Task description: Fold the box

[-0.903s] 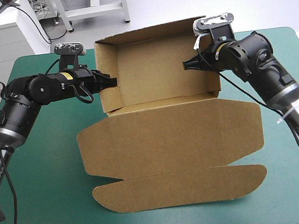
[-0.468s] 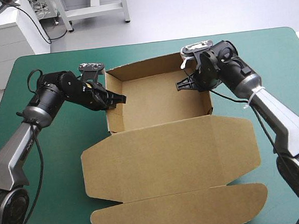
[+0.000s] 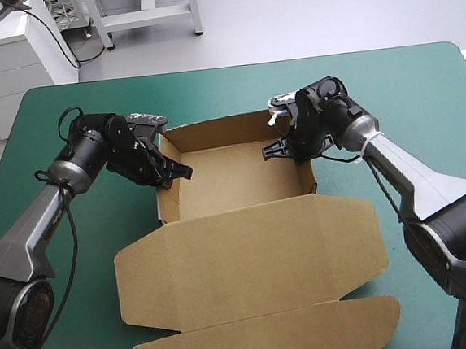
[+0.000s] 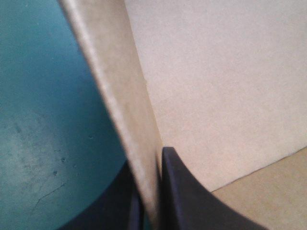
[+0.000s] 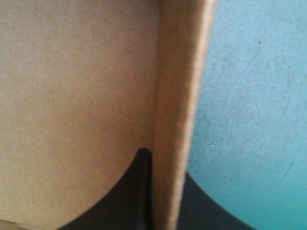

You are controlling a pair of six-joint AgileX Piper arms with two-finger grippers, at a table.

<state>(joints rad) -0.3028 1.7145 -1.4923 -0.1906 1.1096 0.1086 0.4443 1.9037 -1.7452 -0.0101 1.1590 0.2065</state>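
The brown box (image 3: 233, 170) stands as an open tray with its walls raised, a little beyond the table's middle. Its lid (image 3: 248, 259) lies flat toward the near edge, ending in a long flap (image 3: 264, 345). My left gripper (image 3: 175, 170) is shut on the tray's left wall (image 4: 120, 96), one black finger (image 4: 187, 196) inside the tray and the other outside over the teal-green cover. My right gripper (image 3: 278, 148) is shut on the right wall (image 5: 177, 96) in the same way, with one finger (image 5: 129, 191) inside.
Teal-green table cover (image 3: 422, 93) lies bare to the right of the box, and more of it (image 3: 40, 118) to the left and behind. The lid's flap reaches close to the table's near edge.
Both arms have come down and toward the near edge with the box in their grip. The tray, tilted up earlier, now sits low on the table, and the lid slid nearer.
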